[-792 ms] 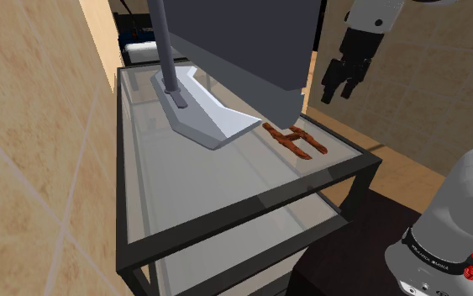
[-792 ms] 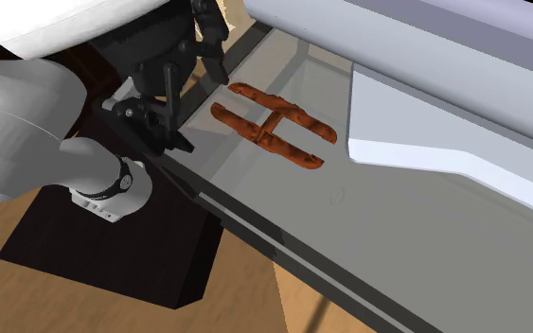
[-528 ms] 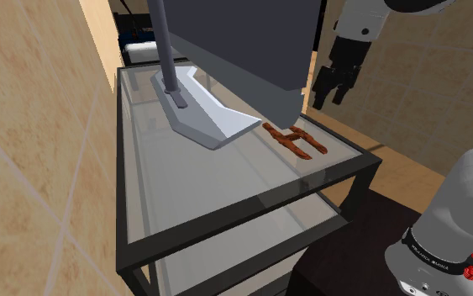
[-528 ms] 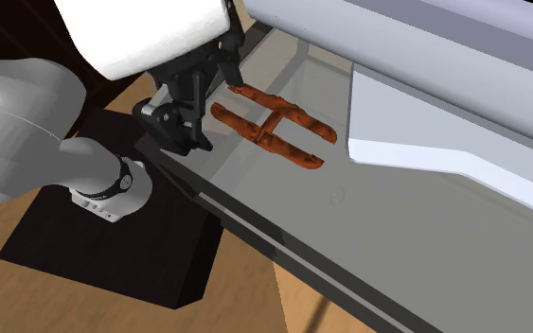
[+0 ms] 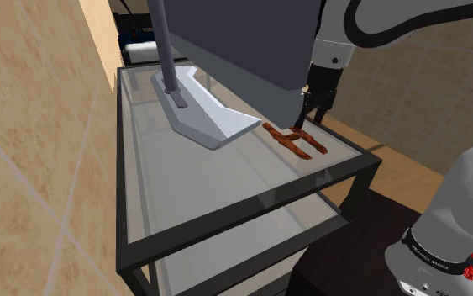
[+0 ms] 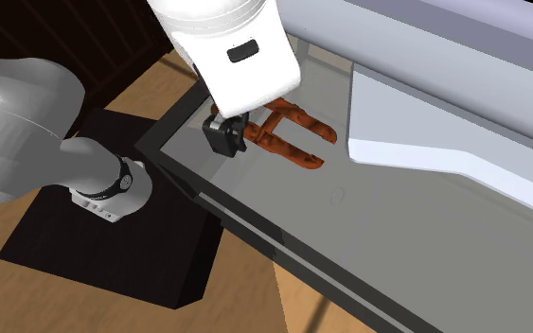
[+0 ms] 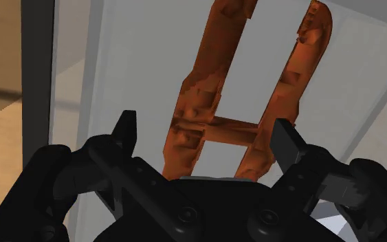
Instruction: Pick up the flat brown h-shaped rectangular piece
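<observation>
H-shaped brown piece (image 7: 219, 128) now lies between spread fingers (image 7: 126, 128) of the lowered gripper (image 7: 207, 135).

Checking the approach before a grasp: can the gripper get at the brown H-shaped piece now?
Likely yes: the open gripper hangs just above the H-shaped piece on the glass table, nothing between them.

Fingers (image 7: 288, 141) have room between white base (image 5: 201, 113) and dark frame (image 7: 37, 69) (grey slab (image 5: 234, 42) overhangs).
</observation>
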